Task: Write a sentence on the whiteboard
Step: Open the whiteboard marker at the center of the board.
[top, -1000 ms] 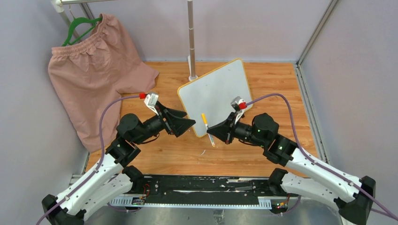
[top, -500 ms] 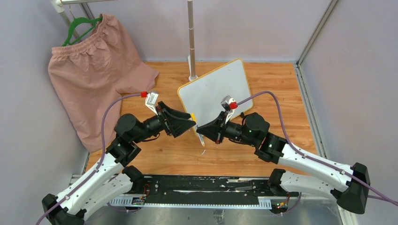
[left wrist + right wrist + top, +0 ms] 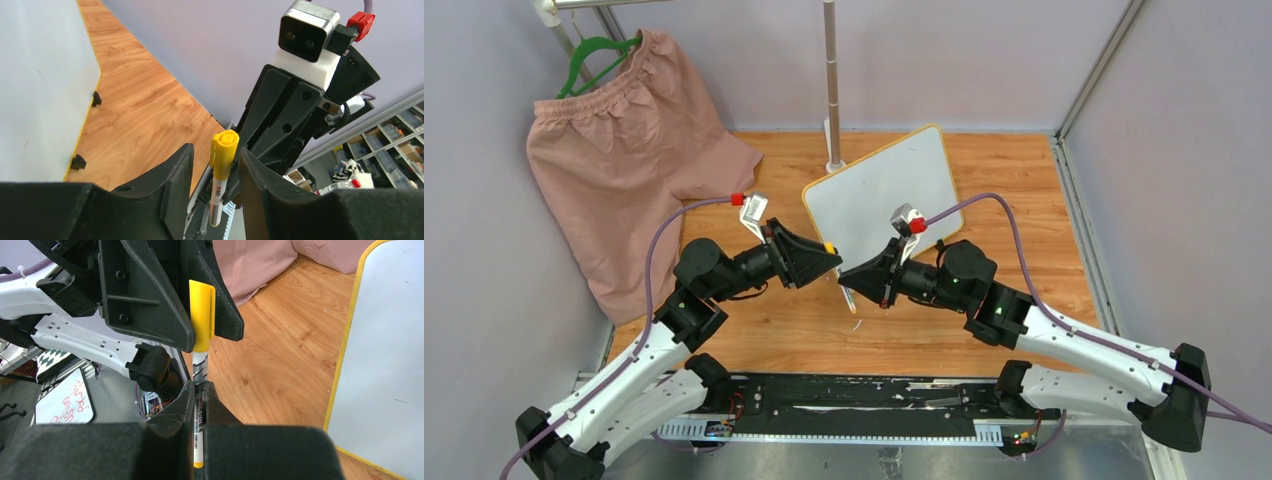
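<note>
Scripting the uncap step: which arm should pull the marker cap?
Left. The left gripper straddles the yellow cap, with a small gap showing on one side. The right gripper is shut on the marker barrel, so it should probably just hold.

Whiteboard point(image 3: 884, 200) smooth, faintly glossy; table point(image 3: 1024, 200) wood-grain, satin; shorts point(image 3: 614, 170) soft matt cloth; marker point(image 3: 199, 367) glossy plastic.
</note>
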Controlling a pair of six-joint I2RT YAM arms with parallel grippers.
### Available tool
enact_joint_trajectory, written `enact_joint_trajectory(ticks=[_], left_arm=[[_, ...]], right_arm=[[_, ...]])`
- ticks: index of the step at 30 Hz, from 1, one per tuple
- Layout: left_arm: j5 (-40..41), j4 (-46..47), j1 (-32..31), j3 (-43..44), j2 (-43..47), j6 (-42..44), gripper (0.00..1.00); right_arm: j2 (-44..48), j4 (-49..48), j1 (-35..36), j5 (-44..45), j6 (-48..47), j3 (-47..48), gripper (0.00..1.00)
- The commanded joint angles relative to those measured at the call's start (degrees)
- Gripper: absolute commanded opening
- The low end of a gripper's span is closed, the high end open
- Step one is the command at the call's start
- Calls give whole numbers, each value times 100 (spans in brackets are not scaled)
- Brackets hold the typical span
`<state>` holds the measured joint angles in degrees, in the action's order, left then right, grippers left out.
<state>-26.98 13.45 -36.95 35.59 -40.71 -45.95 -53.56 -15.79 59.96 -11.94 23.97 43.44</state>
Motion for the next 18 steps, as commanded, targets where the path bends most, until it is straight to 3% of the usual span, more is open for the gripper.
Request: enact_joint_trajectory(ticks=[1,5,10,11,12,15,18], left_arm=[[-79,262,-32,136,71,-104,40],[-119,329,-38,77,76,-139,28],[-244,351,-33,63,90,-120,0],[-241,351,-38,58,109,-116,0],[-231,352,-32,49,136,-111,0],[-154,351,-37,12,232,-108,0],[-90,375,-32,-32,288,-137,0]], right_arm=[[35,-73,138,51,-124,174,0],[52,-42,161,66,-138,156,0],[104,42,173,97,-138,155,0],[108,97,173,122,-125,175,0],[117,148,178,111,-123,188,3],[129,196,175,52,-39,209,44],[87,68,169,89,157,209,56]])
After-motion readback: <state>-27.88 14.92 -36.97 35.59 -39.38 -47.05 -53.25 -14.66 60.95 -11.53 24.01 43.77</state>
